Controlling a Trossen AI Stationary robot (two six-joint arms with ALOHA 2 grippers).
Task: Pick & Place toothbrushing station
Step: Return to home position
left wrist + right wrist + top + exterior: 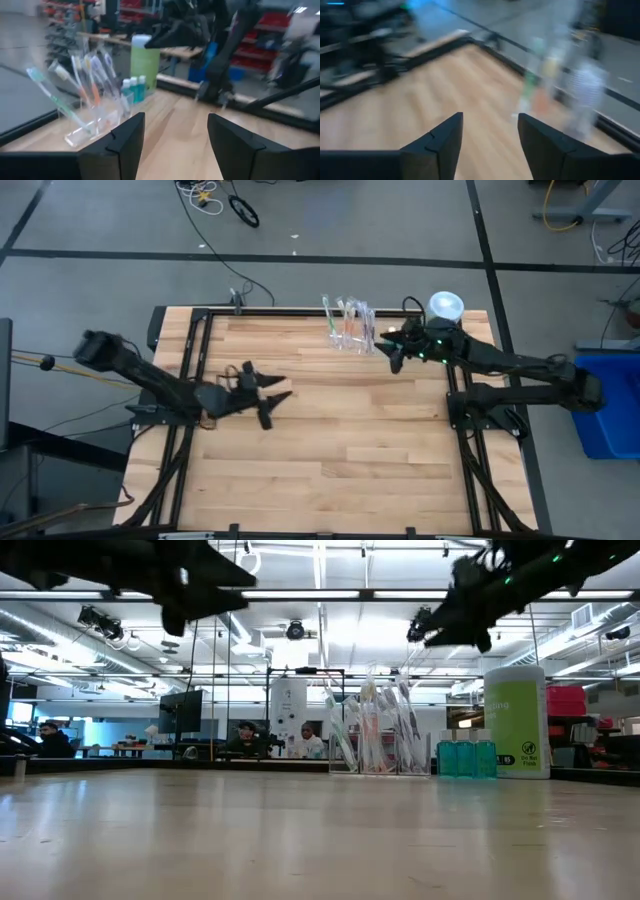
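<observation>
The toothbrushing station (349, 326) is a clear plastic rack with several slim toothbrushes upright in its slots. It stands on its base on the table near the far edge, also in the low view (378, 730) and the left wrist view (92, 107). My right gripper (392, 352) is open, raised above the table just right of the rack; its wrist view shows the rack blurred (560, 85). My left gripper (272, 395) is open and empty, raised over the table's left middle.
A big light-green bottle with a white cap (445, 308) stands right of the rack at the far edge, under my right arm. Small teal bottles (465, 754) with white caps stand beside it. The table's middle and near part are bare wood (340, 450).
</observation>
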